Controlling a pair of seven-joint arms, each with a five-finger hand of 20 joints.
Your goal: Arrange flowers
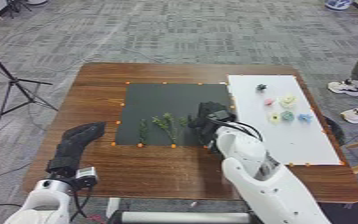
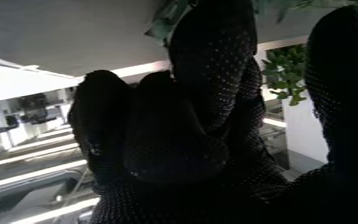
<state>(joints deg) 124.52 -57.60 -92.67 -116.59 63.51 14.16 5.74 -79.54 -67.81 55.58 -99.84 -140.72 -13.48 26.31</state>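
The black-gloved right hand is over the dark grey mat — apart, together or clamped, we cannot tell. Left of it we see leafy green stems; right, small pastel blooms on a white board; farther left, the black-gloved left hand, relaxed.

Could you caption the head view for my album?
Robot's right hand beside green sprigs on a dark mat, flower heads on the white board alongside.

Black-gloved right hand, bright green leaves beside it, darker greenery against a grey surface
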